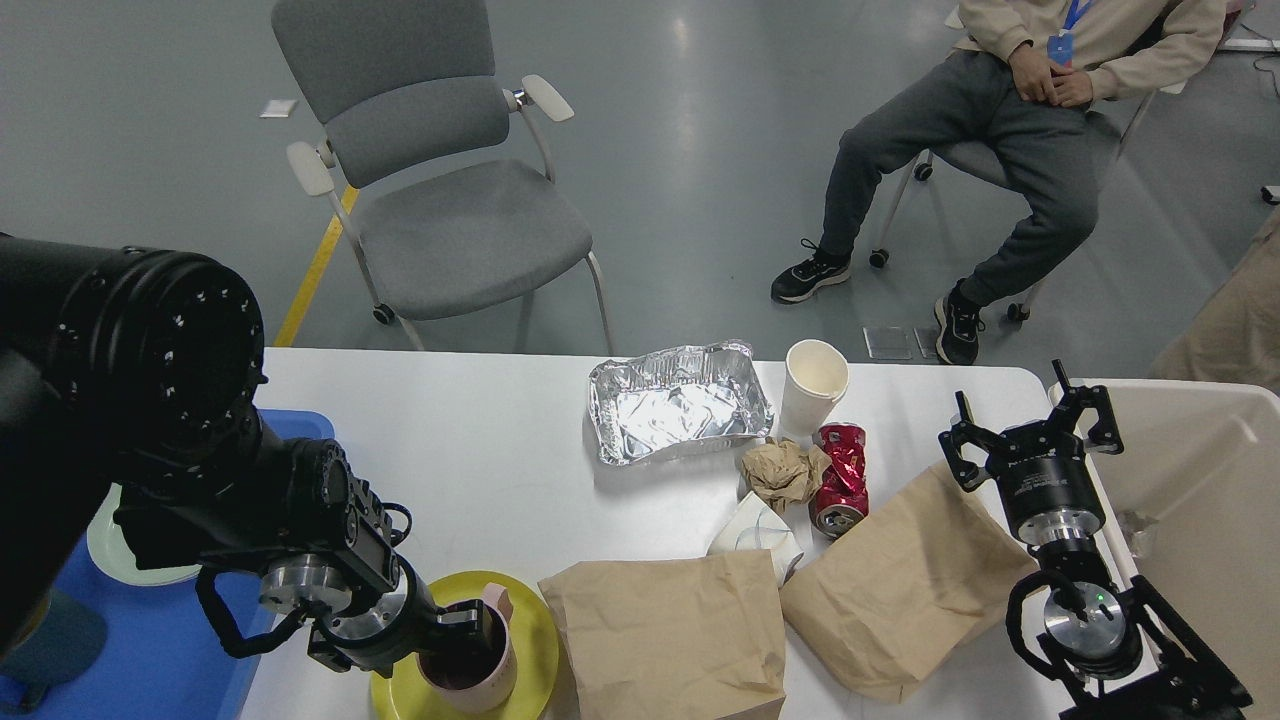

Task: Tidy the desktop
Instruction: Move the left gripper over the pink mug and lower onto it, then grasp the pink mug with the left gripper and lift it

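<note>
The white desktop (480,440) carries a foil tray (680,405), a paper cup (815,380), a crushed red can (840,475), a crumpled brown paper ball (780,470), a white crumpled piece (755,530) and two brown paper bags (670,630) (900,590). A pink mug (475,665) stands on a yellow plate (530,625) at the front. My left gripper (468,632) is down at the mug's rim, with a finger reaching down inside the mug. My right gripper (1030,428) is open and empty above the right bag's far edge.
A blue tray (150,650) at the left holds a pale green plate (105,545) and a teal mug (55,640), mostly hidden by my left arm. A cream-white bin (1200,480) stands at the right. A grey chair (450,220) and a seated person (1000,150) are beyond the table.
</note>
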